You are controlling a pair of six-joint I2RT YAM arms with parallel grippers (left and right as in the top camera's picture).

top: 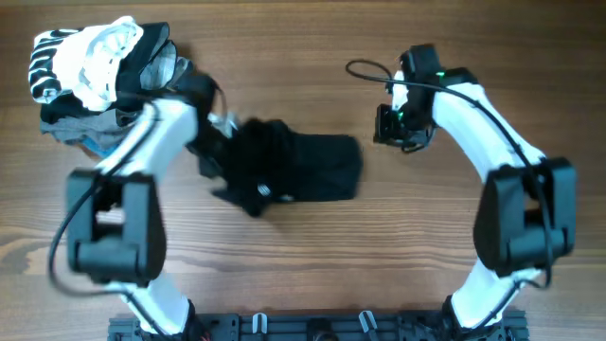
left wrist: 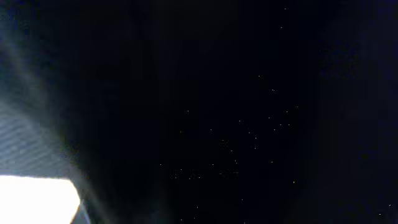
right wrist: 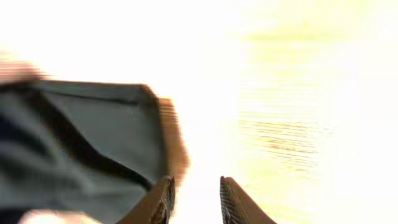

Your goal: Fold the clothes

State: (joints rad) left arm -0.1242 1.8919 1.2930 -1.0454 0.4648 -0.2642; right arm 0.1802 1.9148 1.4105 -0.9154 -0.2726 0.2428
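Note:
The black garment (top: 303,169) lies bunched and partly folded on the wooden table (top: 312,256) at the centre. My left gripper (top: 216,156) is at the garment's left end, pressed into the fabric. Its fingers are hidden, and the left wrist view shows only dark cloth (left wrist: 236,112). My right gripper (top: 391,128) hovers just right of the garment's right edge. In the right wrist view its fingers (right wrist: 196,199) are apart with nothing between them, and the garment's edge (right wrist: 81,137) lies to their left.
A pile of white-striped, grey and blue garments (top: 90,71) sits at the back left corner, close behind my left arm. A black cable loop (top: 365,68) arcs above the table from my right arm.

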